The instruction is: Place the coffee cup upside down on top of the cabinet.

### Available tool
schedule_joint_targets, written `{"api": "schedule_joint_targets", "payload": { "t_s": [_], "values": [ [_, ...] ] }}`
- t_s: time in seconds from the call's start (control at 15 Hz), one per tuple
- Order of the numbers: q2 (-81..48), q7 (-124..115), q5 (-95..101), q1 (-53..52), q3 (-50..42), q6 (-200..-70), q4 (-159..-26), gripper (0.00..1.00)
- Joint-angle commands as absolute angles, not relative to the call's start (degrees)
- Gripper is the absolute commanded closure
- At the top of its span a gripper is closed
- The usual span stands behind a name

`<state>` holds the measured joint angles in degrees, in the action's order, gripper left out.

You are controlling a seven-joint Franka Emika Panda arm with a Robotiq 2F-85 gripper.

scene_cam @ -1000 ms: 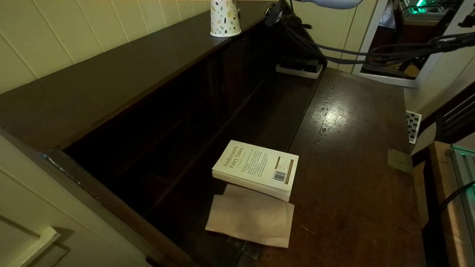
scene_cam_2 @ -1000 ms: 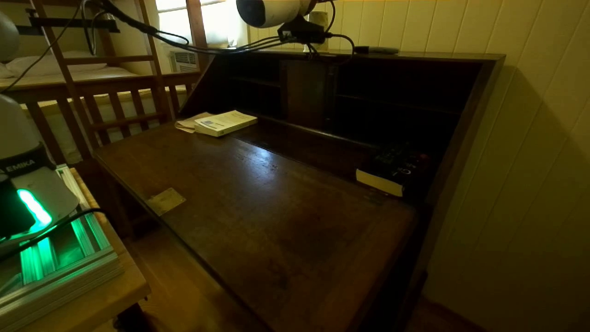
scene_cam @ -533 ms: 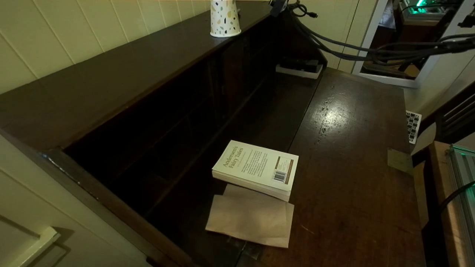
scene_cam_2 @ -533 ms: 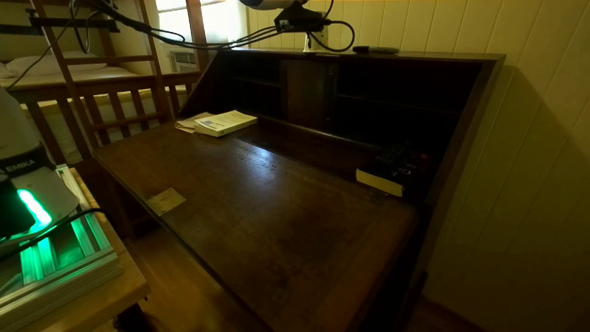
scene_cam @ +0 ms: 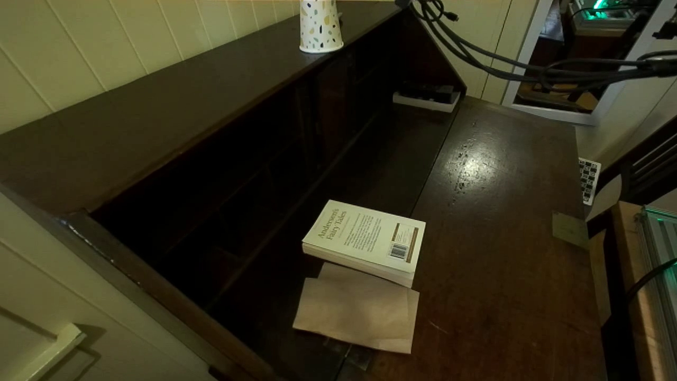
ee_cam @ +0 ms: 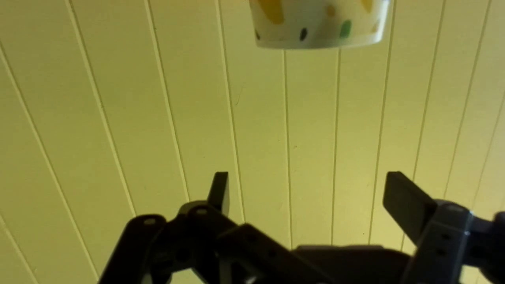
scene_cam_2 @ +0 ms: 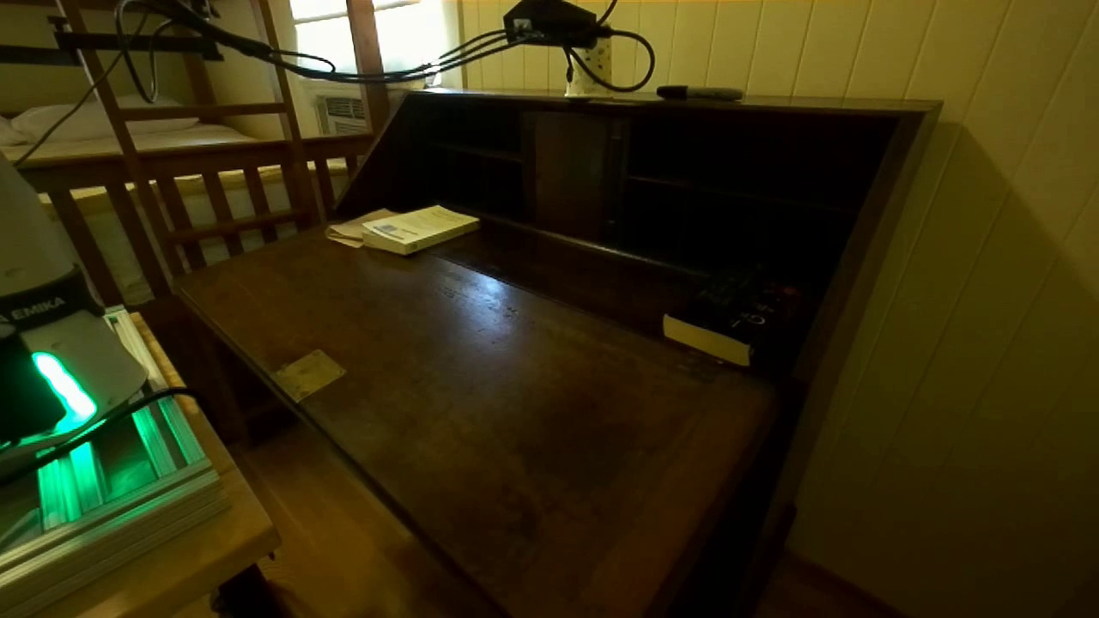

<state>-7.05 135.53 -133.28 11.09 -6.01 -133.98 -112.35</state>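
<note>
The coffee cup (scene_cam: 321,26), white with coloured specks, stands upside down on the cabinet's flat top (scene_cam: 158,95). Its wide rim is down; its upper end is cut off by the frame. In an exterior view, the cup (scene_cam_2: 591,73) is partly hidden behind cables. In the wrist view, part of the cup (ee_cam: 317,23) shows at the top edge, its narrow end toward the gripper. My gripper (ee_cam: 307,185) is open, its fingers wide apart with only wall between them. It is apart from the cup. The gripper's fingers are out of both exterior views.
A white paperback (scene_cam: 365,241) and brown paper (scene_cam: 359,312) lie on the cabinet's desk surface (scene_cam: 492,264). A dark book (scene_cam_2: 721,318) lies at its end. A small dark object (scene_cam_2: 700,93) lies on the top beside the cup. Cables (scene_cam_2: 386,75) hang from the arm. A panelled wall (scene_cam_2: 773,43) stands behind.
The arm has risen, its white part leaving both exterior views, and the black box with cables moved up and slightly away. The cup has not moved.
</note>
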Motion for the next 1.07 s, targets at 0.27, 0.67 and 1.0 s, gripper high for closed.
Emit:
{"api": "schedule_joint_targets", "payload": {
  "t_s": [0.27,0.67,1.0],
  "values": [
    [-3.46,117.47,-123.7,8.82,-7.14,-143.53,-111.38,0.0],
    [-2.28,112.97,-116.96,7.77,-6.88,-148.52,-109.9,0.0],
    [-1.8,108.86,-107.49,7.75,-6.88,-149.52,-110.27,0.0]
  ]
}}
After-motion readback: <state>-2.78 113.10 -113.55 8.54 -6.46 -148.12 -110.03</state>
